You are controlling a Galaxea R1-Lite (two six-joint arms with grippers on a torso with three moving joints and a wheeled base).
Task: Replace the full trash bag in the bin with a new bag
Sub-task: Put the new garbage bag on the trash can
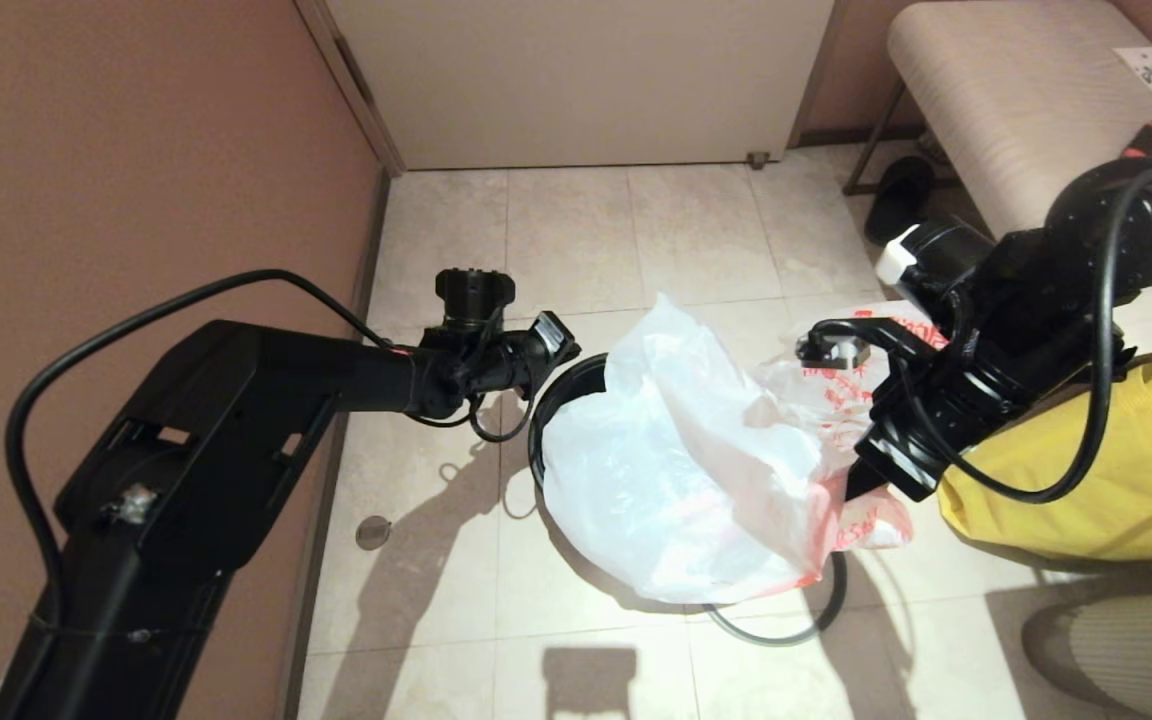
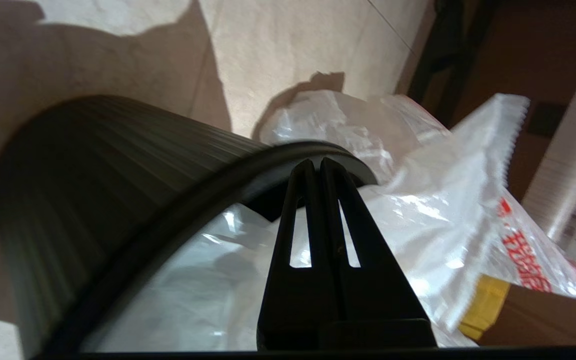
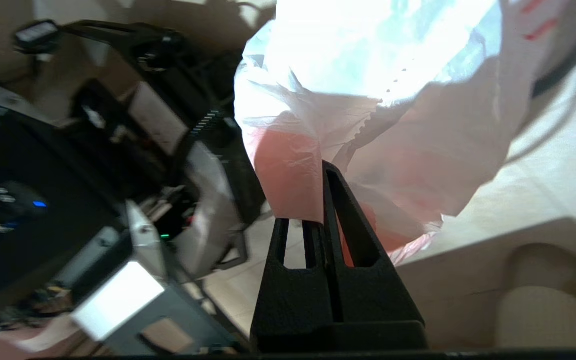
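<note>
Left gripper (image 2: pixel 316 162): fingers pressed together, tips at the rim of the bin (image 2: pixel 118 165), holding nothing. In the head view the left gripper (image 1: pixel 558 345) reaches in from the left to the bin's far-left rim.

Right gripper (image 3: pixel 320 170): fingers closed on the pink-red edge of the new bag (image 3: pixel 368 100), one finger covered by the film. In the head view the right gripper (image 1: pixel 861 480) is at the bag's right side, tips hidden by plastic.

New bag (image 1: pixel 676 460): thin translucent white plastic, crinkled, draped over the mouth of the bin (image 1: pixel 561 385) and covering most of it; only the left arc of the black rim shows. Its serrated edge stands up above the bin.

Full trash bag (image 1: pixel 836 385): translucent white with red characters, behind and right of the new bag, partly hidden by the right arm.

Grey hoop (image 1: pixel 786 625): lying on the tiled floor (image 1: pixel 586 230) below the bin, partly under the bag.

Yellow fabric bag (image 1: pixel 1116 470): right of the bin, beneath the right arm. Padded bench (image 1: pixel 1006 100): upper right.
</note>
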